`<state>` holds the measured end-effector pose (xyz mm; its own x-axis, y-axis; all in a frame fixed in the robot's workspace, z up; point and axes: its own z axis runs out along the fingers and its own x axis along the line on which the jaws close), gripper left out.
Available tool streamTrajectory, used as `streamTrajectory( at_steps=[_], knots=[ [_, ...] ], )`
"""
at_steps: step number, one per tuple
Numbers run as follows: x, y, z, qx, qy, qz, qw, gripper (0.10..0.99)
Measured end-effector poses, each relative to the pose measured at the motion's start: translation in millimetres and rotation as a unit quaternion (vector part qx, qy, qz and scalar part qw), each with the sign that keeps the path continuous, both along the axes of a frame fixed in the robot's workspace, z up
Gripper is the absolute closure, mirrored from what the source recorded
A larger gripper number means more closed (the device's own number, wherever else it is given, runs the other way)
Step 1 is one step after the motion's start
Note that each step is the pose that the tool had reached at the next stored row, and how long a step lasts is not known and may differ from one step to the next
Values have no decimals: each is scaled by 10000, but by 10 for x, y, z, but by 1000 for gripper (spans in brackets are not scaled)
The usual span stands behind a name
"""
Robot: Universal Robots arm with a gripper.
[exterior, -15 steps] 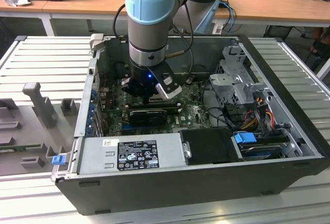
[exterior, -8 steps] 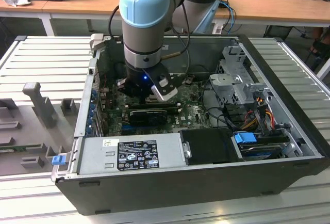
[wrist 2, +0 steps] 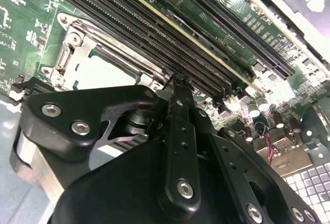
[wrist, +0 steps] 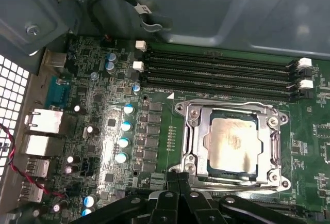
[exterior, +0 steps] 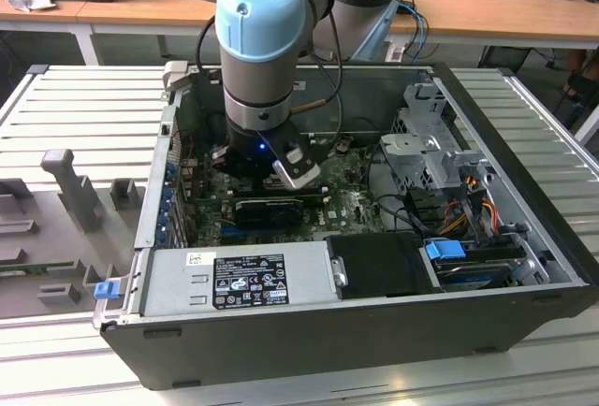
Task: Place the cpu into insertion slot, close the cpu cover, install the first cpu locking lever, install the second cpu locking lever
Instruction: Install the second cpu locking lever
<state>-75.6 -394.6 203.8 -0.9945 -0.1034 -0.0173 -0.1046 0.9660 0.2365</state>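
Your cpu (wrist: 232,146) lies in the insertion slot (wrist: 180,107) with the cpu cover (wrist: 198,141) down over it, so you seem to be on the locking levers: the gripper (wrist: 178,178), fingers pressed together and empty, sits at the socket's edge, where a lever calls for a firm, well-aimed push

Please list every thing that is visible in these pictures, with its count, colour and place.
computer case: one, black, open on the ribbed table.
motherboard: one, green, inside the case.
cpu: one, silvery-beige, seated in the insertion slot.
cpu cover: one, silver-grey, closed around the cpu.
RAM slots: several, black, beside the slot.
power supply: one, grey, at the case's near wall.
arm: one, grey and blue, reaching into the case.
tool: one, black, near the cover.
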Motion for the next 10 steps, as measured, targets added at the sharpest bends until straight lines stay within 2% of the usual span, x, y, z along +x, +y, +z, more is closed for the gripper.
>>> streamTrajectory(
  at_steps=[2, 6, 10],
  knots=[
    [-2, -1, -5, 27, 1, -1, 10000, 980],
    [-2, 0, -18, 139, 1, -1, 9999, 980],
    [-2, -1, -34, 209, 0, -1, 9998, 980]
  ],
)
